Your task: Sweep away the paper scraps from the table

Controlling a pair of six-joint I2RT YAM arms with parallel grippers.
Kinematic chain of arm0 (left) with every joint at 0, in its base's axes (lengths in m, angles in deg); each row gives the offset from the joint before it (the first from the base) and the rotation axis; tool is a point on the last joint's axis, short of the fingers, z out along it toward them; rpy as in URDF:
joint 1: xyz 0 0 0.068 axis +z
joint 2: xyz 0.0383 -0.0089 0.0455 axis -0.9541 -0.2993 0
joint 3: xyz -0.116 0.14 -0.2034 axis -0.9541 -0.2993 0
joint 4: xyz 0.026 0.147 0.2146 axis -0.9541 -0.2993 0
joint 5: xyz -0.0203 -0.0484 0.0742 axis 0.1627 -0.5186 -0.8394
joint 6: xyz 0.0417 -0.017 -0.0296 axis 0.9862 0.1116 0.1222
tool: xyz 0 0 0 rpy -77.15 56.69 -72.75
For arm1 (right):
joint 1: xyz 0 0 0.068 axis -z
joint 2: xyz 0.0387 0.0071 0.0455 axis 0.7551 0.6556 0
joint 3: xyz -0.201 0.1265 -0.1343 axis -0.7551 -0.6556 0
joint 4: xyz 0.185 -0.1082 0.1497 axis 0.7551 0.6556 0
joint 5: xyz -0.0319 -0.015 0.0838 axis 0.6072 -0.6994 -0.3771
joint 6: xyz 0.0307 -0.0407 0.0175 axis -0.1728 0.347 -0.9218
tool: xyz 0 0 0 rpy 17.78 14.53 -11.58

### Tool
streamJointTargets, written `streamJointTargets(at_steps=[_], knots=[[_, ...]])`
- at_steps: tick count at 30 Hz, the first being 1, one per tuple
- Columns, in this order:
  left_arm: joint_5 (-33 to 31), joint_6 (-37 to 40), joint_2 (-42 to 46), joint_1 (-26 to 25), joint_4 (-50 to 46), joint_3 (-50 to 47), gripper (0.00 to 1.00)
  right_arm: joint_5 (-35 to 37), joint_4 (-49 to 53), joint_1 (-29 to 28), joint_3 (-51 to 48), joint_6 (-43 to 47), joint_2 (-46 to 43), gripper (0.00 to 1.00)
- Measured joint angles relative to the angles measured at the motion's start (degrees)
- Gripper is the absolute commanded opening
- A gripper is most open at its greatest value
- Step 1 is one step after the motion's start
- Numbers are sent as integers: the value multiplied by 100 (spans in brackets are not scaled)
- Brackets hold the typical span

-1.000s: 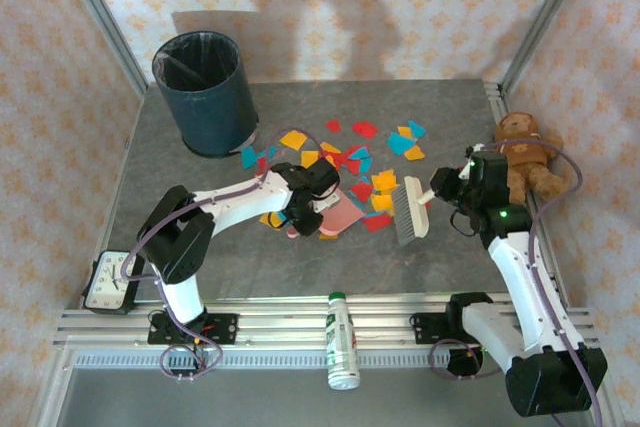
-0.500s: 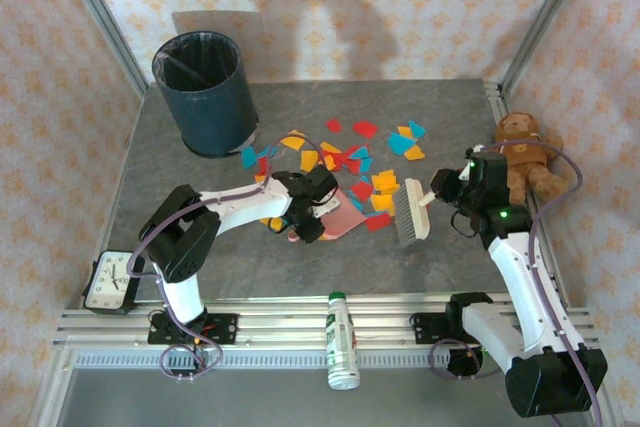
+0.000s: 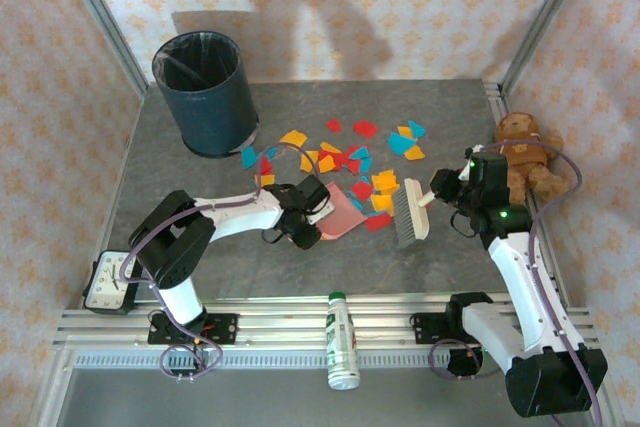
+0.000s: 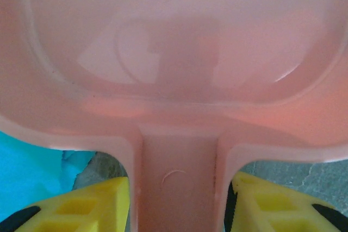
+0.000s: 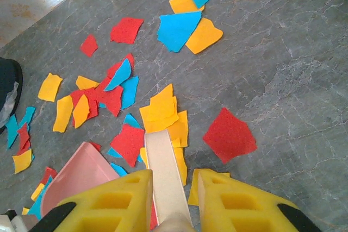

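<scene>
OK, right gripper is clamped on the cream brush by its handle, bristles held above the table, just right of the pink dustpan. The left gripper has its yellow fingers either side of the dustpan's handle, but whether it's gripping or slack I can't tell from the wrist view. Most paper scraps (red, orange, yellow, blue) lie scattered mid-table beyond pan and brush — a few sit right by the pan's lip and the bristles. The dark blue bin stands upright far left.
</scene>
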Motion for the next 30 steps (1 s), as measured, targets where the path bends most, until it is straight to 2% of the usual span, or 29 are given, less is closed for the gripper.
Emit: streamJointTargets(at_steps=[11,19,21,28,30], knots=[[-48,-76,83,0,63,-31,46,-92,0,0,0,0,4,0],[-160,-68,155,0,-42,-31,40,-105,0,0,-2,0,28,0],[-162,-55,155,0,-85,-31,37,-105,0,0,-2,0,44,0],[-155,52,155,2,-199,-20,18,-111,0,0,-2,-4,55,0],[-153,79,155,0,-297,26,16,-136,-2,0,-2,-20,55,0]])
